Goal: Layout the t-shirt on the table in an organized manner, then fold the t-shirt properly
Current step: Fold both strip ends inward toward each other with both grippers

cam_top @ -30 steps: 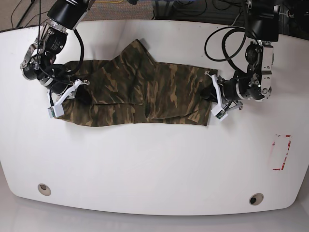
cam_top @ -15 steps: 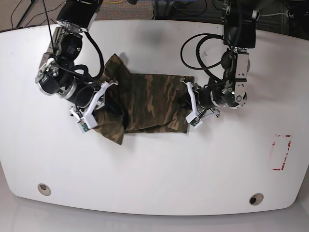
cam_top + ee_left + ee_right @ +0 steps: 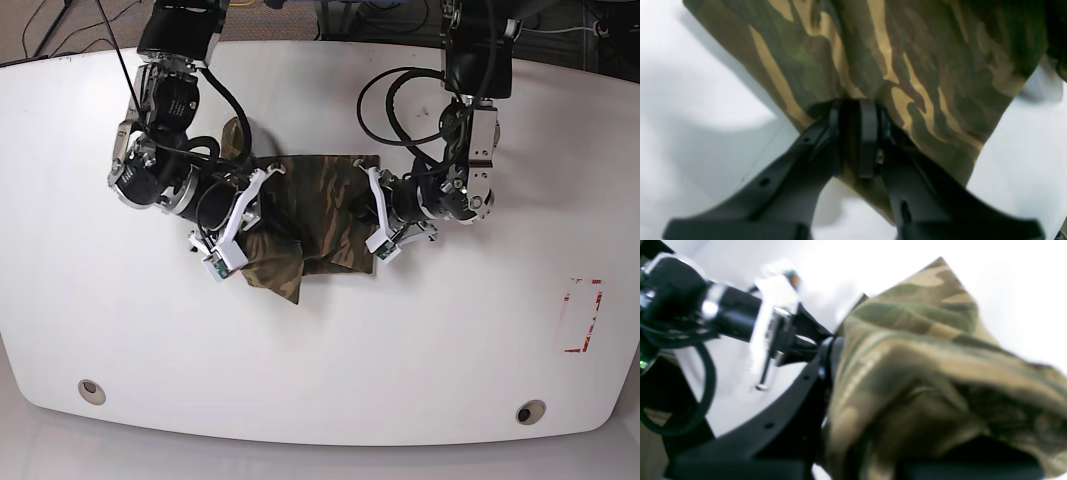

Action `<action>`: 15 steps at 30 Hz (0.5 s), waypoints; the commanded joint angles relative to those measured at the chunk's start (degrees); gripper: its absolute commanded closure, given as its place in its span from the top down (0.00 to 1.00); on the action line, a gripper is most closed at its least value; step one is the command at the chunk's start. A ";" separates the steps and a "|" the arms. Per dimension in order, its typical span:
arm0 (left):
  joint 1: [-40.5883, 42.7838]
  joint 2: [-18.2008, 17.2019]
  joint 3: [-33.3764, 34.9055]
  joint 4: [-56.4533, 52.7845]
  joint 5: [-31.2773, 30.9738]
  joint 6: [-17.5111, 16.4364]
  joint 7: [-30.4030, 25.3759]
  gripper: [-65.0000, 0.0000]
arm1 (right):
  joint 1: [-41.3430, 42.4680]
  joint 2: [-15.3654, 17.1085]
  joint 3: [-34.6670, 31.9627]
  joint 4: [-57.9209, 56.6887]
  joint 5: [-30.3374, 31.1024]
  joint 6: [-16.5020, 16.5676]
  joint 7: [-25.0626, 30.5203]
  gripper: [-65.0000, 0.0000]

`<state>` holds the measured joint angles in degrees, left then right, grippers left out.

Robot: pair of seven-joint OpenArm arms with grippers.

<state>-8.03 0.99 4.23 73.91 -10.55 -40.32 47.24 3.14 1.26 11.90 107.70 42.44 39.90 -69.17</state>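
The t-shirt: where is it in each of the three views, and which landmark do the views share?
Base: t-shirt bunched at table centre, between right gripper and left gripper.
Left wrist: it fills the upper middle, pinched by the left gripper.
Right wrist: it fills the right half.
Shared landmark: the white table.

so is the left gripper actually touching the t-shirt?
Touching. The left wrist view shows the left gripper with its jaws shut on a fold of the t-shirt, cloth pinched between them.
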 commanded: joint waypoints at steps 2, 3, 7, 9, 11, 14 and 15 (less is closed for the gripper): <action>1.13 0.10 0.56 -1.16 4.52 0.32 6.60 0.10 | 1.04 0.02 0.01 -1.19 0.42 0.10 3.19 0.06; 1.13 0.10 0.56 -1.16 4.52 0.32 6.60 0.10 | 1.04 0.02 0.01 -1.46 0.16 0.10 3.72 0.09; 1.13 0.10 0.56 -1.16 4.44 0.32 6.60 0.10 | 0.78 0.19 0.01 -3.22 -0.90 0.10 6.18 0.29; 1.13 0.10 0.56 -1.16 4.44 0.32 6.60 0.10 | 0.78 0.28 0.10 -4.01 -1.69 0.10 7.23 0.40; 1.22 0.10 0.56 -1.16 4.44 0.32 6.60 0.10 | 0.78 0.28 0.10 -4.80 -2.92 0.10 8.20 0.50; 1.40 0.10 0.56 -1.16 4.44 0.32 6.60 0.10 | 1.13 0.28 0.10 -6.21 -5.03 0.10 8.73 0.63; 1.40 0.10 0.56 -1.16 4.44 0.32 6.60 0.10 | 1.22 0.28 0.10 -6.56 -5.56 0.10 8.73 0.66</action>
<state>-7.77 1.23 4.25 73.91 -10.81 -40.34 47.20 3.07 1.43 11.92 101.08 36.67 39.86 -61.93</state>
